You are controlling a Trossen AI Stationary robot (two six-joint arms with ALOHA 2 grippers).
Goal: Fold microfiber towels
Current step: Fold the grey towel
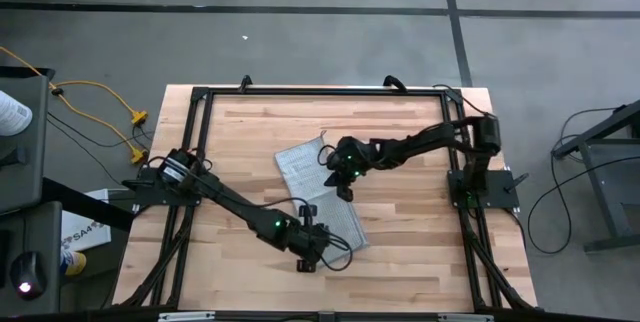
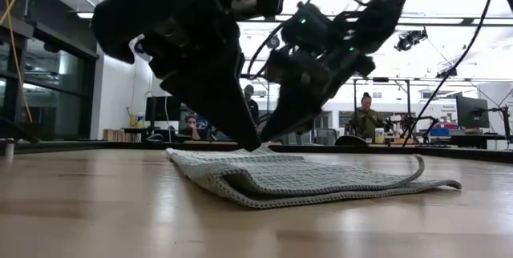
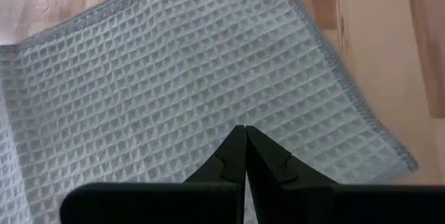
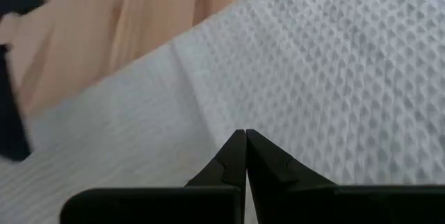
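The light grey-blue waffle-weave towel lies folded over in a strip on the wooden table. The fold's rounded edge faces the low view. My left gripper is shut, with its tips down at the towel's near end. It is the large dark shape in the low view. My right gripper is shut over the towel's middle, and in the low view it shows just behind the left one. Each wrist view shows cloth under shut fingers. My left gripper sets its shut fingertips on the towel's top layer near its near end, slanting down from above. No cloth shows between the fingers. The towel lies flat on the table. My right gripper sets its shut fingertips on the top layer at the towel's middle, slanting down from the table's right. No cloth shows between the fingers, and the towel stays flat.
A black frame rail runs around the tabletop. Bare wood lies to the left of the towel and on its far side. People sit in the room beyond the table.
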